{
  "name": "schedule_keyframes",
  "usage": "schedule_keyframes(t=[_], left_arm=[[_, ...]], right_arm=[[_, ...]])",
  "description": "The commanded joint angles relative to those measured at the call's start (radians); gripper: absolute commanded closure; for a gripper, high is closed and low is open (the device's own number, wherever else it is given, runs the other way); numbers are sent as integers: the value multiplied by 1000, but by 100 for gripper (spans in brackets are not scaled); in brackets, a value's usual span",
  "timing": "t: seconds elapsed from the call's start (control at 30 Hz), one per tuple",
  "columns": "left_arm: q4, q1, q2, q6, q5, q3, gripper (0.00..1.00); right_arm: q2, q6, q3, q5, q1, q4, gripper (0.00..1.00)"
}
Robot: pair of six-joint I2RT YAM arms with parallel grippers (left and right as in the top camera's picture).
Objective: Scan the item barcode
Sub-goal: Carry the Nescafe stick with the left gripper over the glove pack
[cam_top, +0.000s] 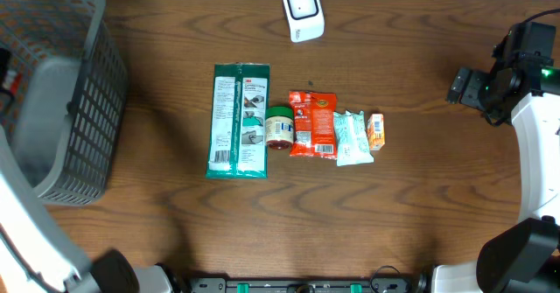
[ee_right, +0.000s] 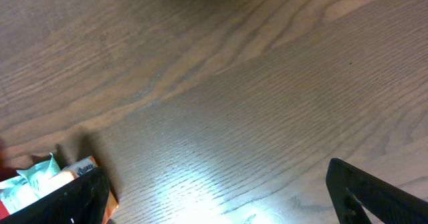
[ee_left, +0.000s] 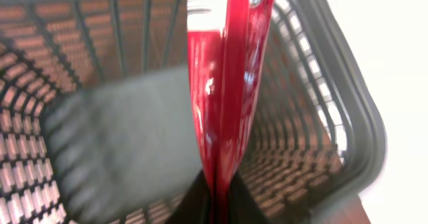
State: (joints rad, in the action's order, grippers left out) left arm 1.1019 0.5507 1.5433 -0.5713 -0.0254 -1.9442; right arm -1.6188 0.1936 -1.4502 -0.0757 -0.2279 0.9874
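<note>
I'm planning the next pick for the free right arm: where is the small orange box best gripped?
Probably from above, taking the orange box by its two short ends, which look free. It lies flat at the row's right end, its left long side against the white-and-green packet, leaving little room for a finger there.

Your wooden table (cam_top: 420,205) carries a row of five small things, all well to the left of your right gripper (ee_right: 221,194). Nearest that gripper lies a little orange box (cam_top: 375,129), touching a pale green packet (cam_top: 353,139). Beyond those come a red packet (cam_top: 312,124), a green-lidded jar (cam_top: 279,127) and, farthest off, a long green packet (cam_top: 239,120). A white scanner (cam_top: 303,11) stands ahead and left of the gripper. A grey basket (cam_top: 103,127) sits at the far left edge.
</note>
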Motion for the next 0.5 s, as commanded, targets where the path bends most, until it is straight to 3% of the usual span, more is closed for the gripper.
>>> schedule_keyframes(t=[0.0, 0.2, 0.47], left_arm=[[106, -78, -71, 20, 63, -12, 93], [298, -325, -93, 100, 86, 2, 93], [325, -655, -84, 119, 85, 142, 92]], right_arm=[[3, 0, -8, -5, 0, 1, 1], [3, 0, -8, -5, 0, 1, 1], [3, 0, -8, -5, 0, 1, 1]])
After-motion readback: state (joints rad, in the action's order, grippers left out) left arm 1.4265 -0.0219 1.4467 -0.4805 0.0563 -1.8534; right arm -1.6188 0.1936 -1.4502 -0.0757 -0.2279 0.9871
